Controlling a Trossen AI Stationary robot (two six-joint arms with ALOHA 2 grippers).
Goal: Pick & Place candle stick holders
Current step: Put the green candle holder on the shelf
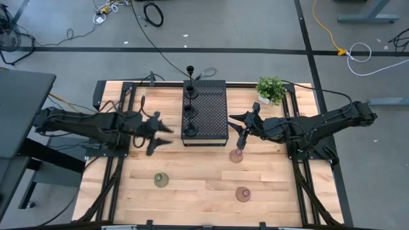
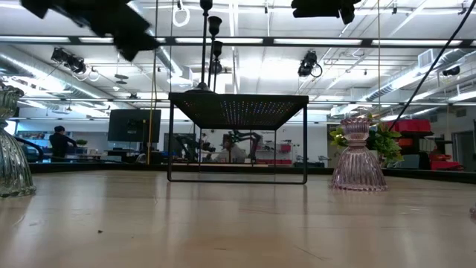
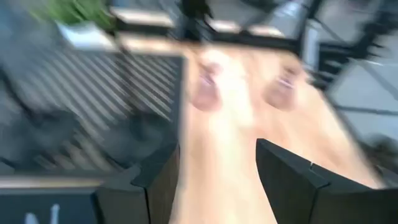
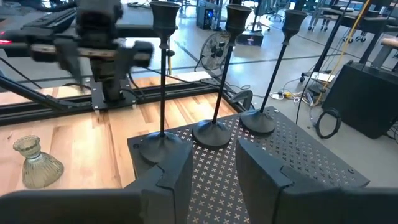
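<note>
Three black thin-stemmed holders [image 1: 190, 108] [image 4: 221, 74] stand by their round bases in a row on the black perforated block [image 1: 208, 112]. Two reddish-brown dome holders [image 1: 237, 155] [image 1: 243, 193] and an olive one [image 1: 161, 181] stand on the wooden table. My left gripper [image 1: 163, 135] [image 3: 217, 162] is open and empty, left of the block. My right gripper [image 1: 238, 128] [image 4: 214, 162] is open and empty, right of the block and just beyond the nearer reddish-brown dome, facing the black holders.
A small green potted plant [image 1: 271, 89] stands at the far right of the table. Black rails [image 1: 121, 160] run along both table sides. In the low view a reddish dome [image 2: 358, 152] and the olive one [image 2: 11, 160] stand in front of the block [image 2: 238, 112].
</note>
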